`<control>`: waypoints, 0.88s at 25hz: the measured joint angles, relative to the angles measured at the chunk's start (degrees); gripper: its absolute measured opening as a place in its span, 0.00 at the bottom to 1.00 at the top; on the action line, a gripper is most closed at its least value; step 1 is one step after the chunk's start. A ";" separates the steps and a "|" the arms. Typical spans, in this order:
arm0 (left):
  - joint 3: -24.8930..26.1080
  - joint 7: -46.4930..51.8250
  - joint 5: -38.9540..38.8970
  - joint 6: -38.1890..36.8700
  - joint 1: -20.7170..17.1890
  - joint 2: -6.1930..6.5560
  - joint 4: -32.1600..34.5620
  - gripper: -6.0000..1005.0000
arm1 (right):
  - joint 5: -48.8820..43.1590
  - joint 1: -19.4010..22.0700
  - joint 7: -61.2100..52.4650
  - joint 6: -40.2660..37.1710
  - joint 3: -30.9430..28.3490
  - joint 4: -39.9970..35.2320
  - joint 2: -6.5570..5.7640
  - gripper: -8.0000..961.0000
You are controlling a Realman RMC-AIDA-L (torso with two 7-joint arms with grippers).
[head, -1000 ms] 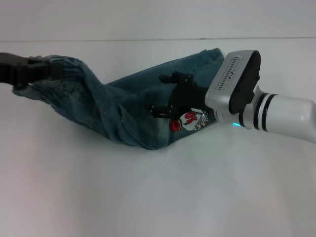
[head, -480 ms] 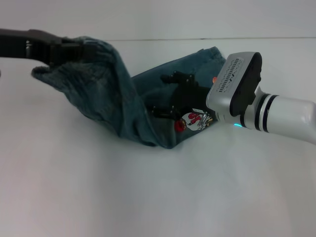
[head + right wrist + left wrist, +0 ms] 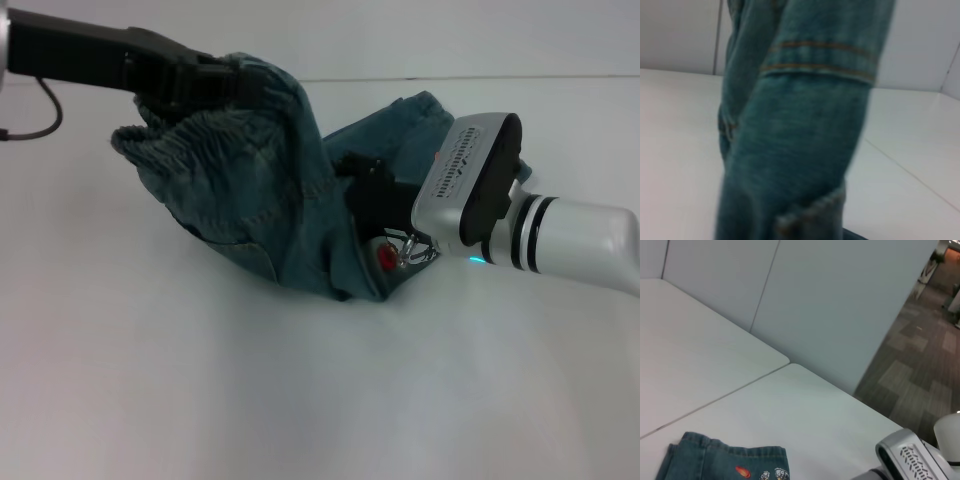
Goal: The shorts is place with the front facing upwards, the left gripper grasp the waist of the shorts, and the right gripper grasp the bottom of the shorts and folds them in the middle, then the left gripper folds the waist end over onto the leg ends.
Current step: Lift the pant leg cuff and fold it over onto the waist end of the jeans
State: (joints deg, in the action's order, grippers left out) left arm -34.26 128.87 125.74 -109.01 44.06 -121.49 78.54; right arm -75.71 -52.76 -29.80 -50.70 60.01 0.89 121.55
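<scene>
The blue denim shorts (image 3: pixel 250 190) are half lifted off the white table (image 3: pixel 200 400). My left gripper (image 3: pixel 232 80) is shut on the waist end and holds it up, so the gathered waistband (image 3: pixel 185 140) hangs below it, over the middle of the garment. The leg ends (image 3: pixel 410 120) lie flat at the back right, with a red patch (image 3: pixel 386 258) showing. My right gripper (image 3: pixel 368 195) hovers over them with its fingers spread, partly hidden by the raised cloth. The left wrist view shows the leg ends (image 3: pixel 725 460) from above. Hanging denim (image 3: pixel 805 125) fills the right wrist view.
The right arm's white wrist housing (image 3: pixel 475 185) sits just right of the shorts. A table seam (image 3: pixel 500 78) runs along the back. A cable (image 3: pixel 40 120) hangs by the left arm. Beyond the table, the left wrist view shows wall panels (image 3: pixel 840 300) and carpet floor (image 3: pixel 920 365).
My left gripper has carried the waist end up and to the right, from the far left to above the shorts' middle. The cloth now covers part of the right gripper. The right arm barely moved.
</scene>
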 joint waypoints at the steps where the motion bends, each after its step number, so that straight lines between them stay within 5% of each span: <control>1: -0.45 0.43 -0.03 0.17 0.20 -0.04 0.14 0.05 | -0.12 -0.23 0.03 -0.01 0.01 0.36 0.00 0.89; 22: -6.76 2.87 0.41 4.96 3.13 0.84 -0.25 0.05 | -4.98 -1.27 -0.11 -3.90 -1.02 6.30 0.00 0.89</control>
State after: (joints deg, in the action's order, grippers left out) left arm -41.03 131.74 126.16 -104.06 47.19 -120.65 78.29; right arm -80.69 -54.03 -29.91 -54.60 58.98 7.19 121.55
